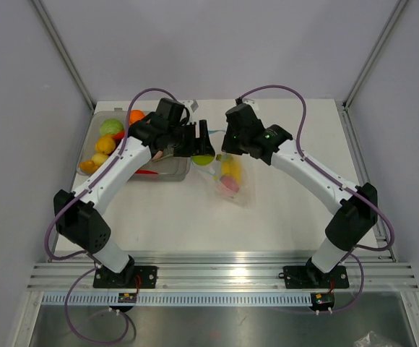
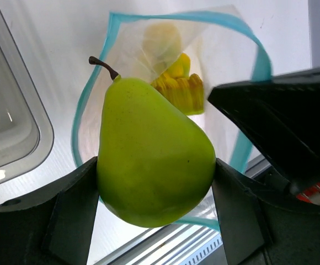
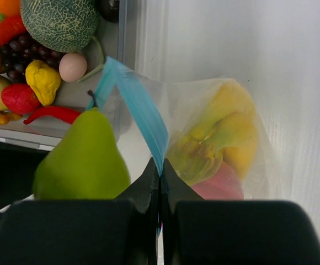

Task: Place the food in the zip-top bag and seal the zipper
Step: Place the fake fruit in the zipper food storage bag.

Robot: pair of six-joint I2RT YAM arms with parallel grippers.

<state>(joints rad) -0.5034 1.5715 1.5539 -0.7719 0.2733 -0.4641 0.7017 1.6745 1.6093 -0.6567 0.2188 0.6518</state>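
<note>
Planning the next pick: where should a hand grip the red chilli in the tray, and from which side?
Probably from straight above, pinching across the middle of the red chilli. It lies flat and slim on the floor of the tray, so its narrow width suits a pinch. The red bumpy fruit sits close beside it, leaving little room on that side.

the zip-top bag (image 2: pixel 79 121) gapes open beneath the pear (image 2: pixel 152 154); right gripper (image 3: pixel 160 175) crowds its rim.
</note>
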